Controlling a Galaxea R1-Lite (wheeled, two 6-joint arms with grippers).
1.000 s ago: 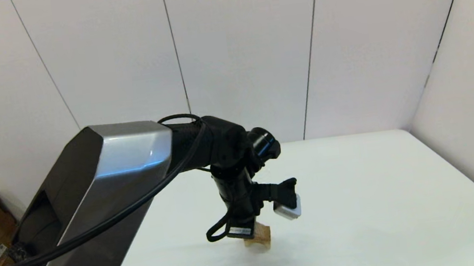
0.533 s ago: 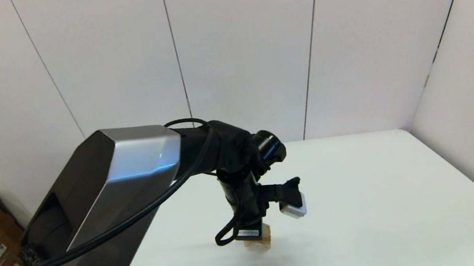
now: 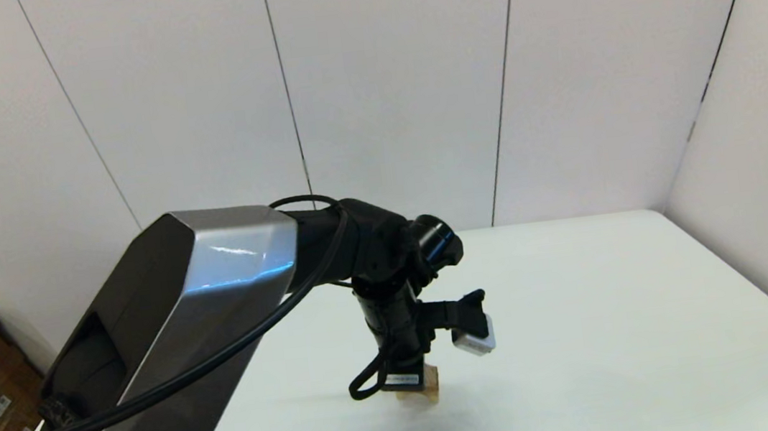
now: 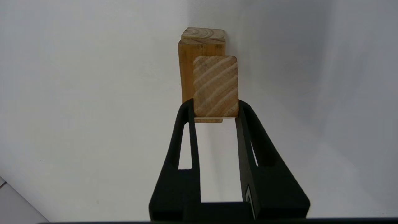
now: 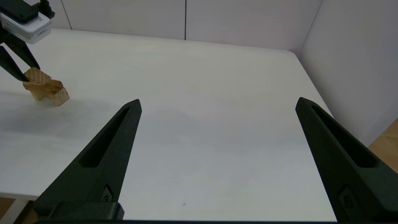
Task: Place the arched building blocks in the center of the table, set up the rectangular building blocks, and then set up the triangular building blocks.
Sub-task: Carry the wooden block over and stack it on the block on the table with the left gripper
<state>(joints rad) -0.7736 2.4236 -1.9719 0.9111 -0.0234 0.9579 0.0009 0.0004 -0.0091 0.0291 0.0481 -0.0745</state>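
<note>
Gripping the triangular building blocks between closed fingers, the left gripper holds the wedge over the rectangular building blocks, which lie on the arched building blocks; this looks like alignment before release. The right gripper sits wide open and empty, well apart from the arch, judged parked to keep the table unobstructed

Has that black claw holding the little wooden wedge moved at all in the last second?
Yes. In the head view the left gripper has shifted slightly rightward and downward against the fixed wall seams, settling the triangular block over the stack.
</note>
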